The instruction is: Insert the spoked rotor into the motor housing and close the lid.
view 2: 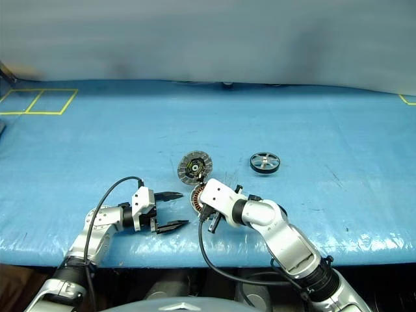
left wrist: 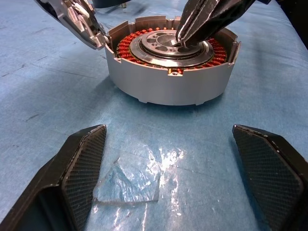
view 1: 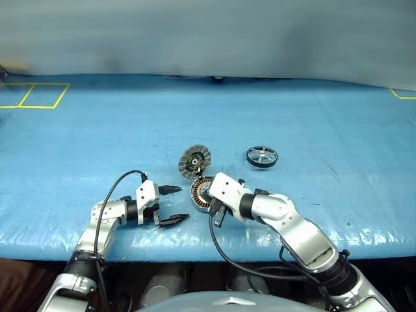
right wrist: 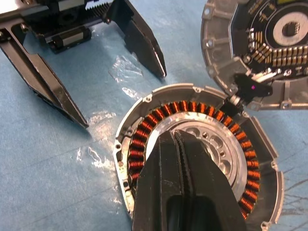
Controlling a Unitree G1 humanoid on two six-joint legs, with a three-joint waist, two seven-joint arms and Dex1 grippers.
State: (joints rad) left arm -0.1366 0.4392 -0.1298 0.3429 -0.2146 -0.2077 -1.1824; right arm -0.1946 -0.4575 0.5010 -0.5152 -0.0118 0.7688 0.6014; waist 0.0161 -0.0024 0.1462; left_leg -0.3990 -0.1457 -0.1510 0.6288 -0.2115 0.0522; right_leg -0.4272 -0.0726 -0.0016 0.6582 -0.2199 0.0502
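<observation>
Surface point(view 1: 97, 130): covered in blue sheeting, its near edge running just behind both arms. Wide bare room is seen to the far side and to both flanks; yellow tape lines point(view 1: 39, 96) are marked at the far left corner.

Motor housing point(left wrist: 171, 67): set flat near the surface's near edge, at centre, open face upward, axis vertical. A ring of copper-coloured windings is shown around a silver centre.

Lid point(view 1: 195, 160): swung open, joined to the housing's far rim, tilted up with its segmented inner face turned toward the camera.

Spoked rotor point(view 1: 261, 156): laid flat on the surface, well apart from the housing, to its far right, with bare sheeting all round it.

Left tool point(view 1: 170, 205): fingers spread wide, nothing held. It is pointed rightward at the housing from just beside it, low over the surface, with a gap of bare sheeting between.

Right tool point(right wrist: 180, 159): fingers pressed together, nothing gripped. Its tips are placed over the housing's silver centre; in the left wrist view they appear to be touching it.
</observation>
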